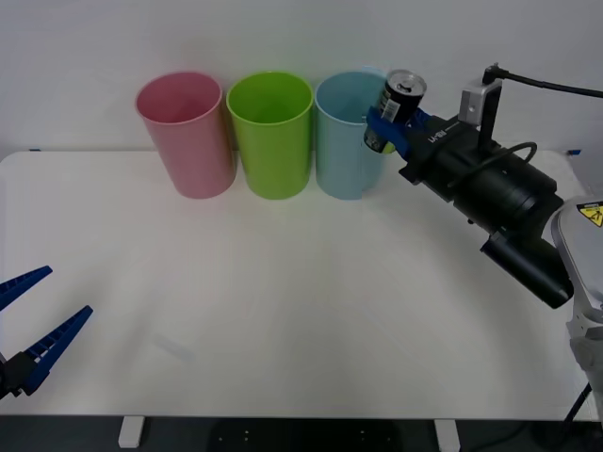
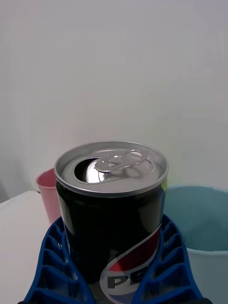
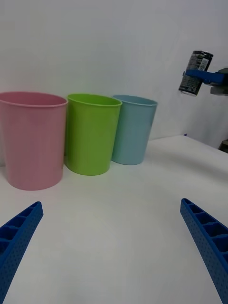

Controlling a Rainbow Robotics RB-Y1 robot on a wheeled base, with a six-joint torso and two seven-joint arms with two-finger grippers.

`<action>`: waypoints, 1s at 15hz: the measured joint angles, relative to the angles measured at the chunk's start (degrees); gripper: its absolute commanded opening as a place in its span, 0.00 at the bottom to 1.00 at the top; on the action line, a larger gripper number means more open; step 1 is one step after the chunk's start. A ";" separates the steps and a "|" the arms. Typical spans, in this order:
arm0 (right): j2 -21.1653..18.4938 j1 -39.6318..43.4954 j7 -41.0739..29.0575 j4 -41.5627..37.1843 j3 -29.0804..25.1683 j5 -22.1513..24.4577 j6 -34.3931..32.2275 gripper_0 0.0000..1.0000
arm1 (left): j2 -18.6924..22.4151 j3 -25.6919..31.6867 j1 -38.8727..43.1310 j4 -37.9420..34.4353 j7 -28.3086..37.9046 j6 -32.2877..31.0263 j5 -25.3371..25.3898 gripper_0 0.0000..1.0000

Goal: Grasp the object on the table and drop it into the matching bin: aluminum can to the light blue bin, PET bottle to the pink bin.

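My right gripper [image 1: 388, 122] is shut on the aluminum can [image 1: 398, 104], a small dark can with a silver lid and pull tab. It holds the can in the air at the right rim of the light blue bin [image 1: 347, 141]. In the right wrist view the can [image 2: 111, 209] sits between the blue fingers [image 2: 52, 266], with the light blue bin [image 2: 202, 228] just beyond it. The pink bin [image 1: 187, 132] stands at the left of the row on the white table [image 1: 283, 301]. My left gripper [image 1: 33, 325] rests open at the near left edge of the table.
A lime green bin [image 1: 271, 132] stands between the pink and light blue bins. All three stand along the far edge of the table against a white wall. The left wrist view shows the same row of bins [image 3: 90, 133] and the raised can [image 3: 194, 73].
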 measured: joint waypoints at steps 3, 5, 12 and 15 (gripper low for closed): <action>-0.16 -6.30 -0.01 6.94 -2.51 1.67 -2.10 0.00 | 0.00 0.00 0.00 0.00 0.00 0.00 0.00 1.00; -0.10 -10.34 -0.01 11.76 -3.41 2.77 -2.17 0.00 | 0.00 0.00 0.00 0.00 0.00 0.00 0.00 1.00; 2.04 -24.61 1.44 30.22 -7.10 8.18 -2.17 0.00 | 0.00 0.00 0.00 0.00 0.00 0.00 0.00 1.00; 5.42 -29.63 2.30 37.16 -11.68 13.64 -2.09 0.00 | 0.00 0.00 0.00 0.00 0.00 0.00 0.00 1.00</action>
